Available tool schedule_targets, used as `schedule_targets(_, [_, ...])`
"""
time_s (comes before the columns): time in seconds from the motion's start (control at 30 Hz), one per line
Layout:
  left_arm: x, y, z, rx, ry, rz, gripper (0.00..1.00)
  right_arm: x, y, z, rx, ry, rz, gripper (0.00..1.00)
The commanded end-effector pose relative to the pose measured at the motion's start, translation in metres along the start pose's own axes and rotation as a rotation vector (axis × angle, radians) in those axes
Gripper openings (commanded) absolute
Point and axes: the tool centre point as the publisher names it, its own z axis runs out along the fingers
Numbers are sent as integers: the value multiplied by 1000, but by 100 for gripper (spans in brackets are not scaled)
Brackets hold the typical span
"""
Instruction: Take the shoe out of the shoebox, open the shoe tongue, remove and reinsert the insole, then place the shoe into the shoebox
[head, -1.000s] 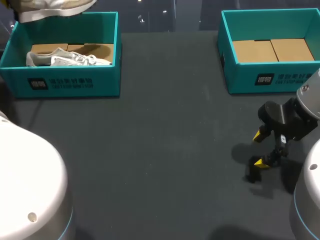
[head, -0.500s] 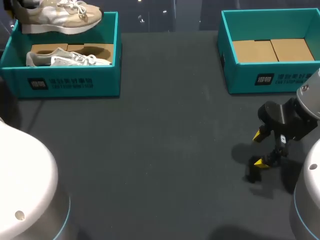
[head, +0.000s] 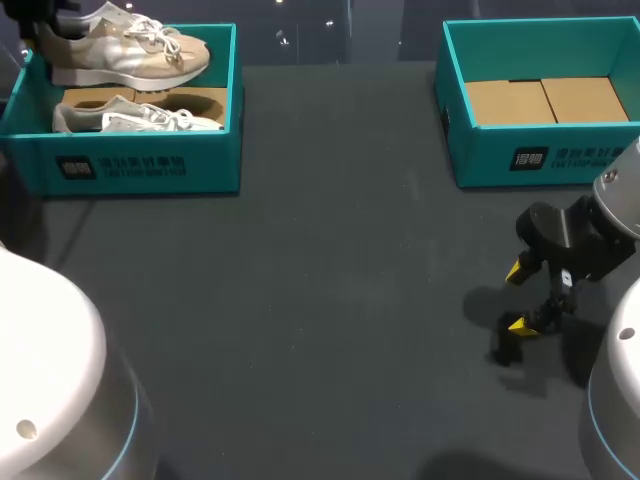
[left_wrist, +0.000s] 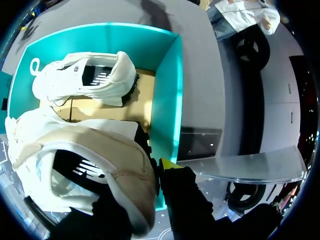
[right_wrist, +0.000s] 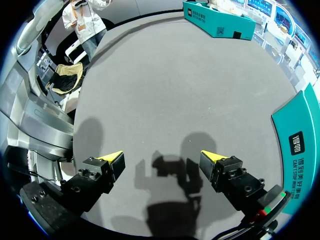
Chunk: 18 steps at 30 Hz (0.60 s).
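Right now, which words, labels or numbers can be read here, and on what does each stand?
On the left shoebox: white print on its front wall, too blurred to read.
On the right shoebox: white print on its front wall, too small to read.
On the beige shoe: side logo only, no readable words.

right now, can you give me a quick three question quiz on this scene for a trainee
1. True or false: the right claw is holding a shoe.
2. How many shoes lie on the floor of the left shoebox? A) none B) one C) two
3. Which claw holds the beige shoe in the air above that box?

Key:
1. False: it is open and empty.
2. B: only the white shoe lies in it.
3. The left claw, which grips the shoe at its heel.
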Motion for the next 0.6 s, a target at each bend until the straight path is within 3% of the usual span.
schedule_targets(0.03, [-1,-1,0,-4,2,0,0,1,0,1,1,-2,0,100])
schedule_targets(0.23, [-1,-1,0,-4,2,0,0,1,0,1,1,-2,0,100])
schedule_targets(0.6, [-26,10,30,24,0,-3,0,1,0,1,1,-2,0,100])
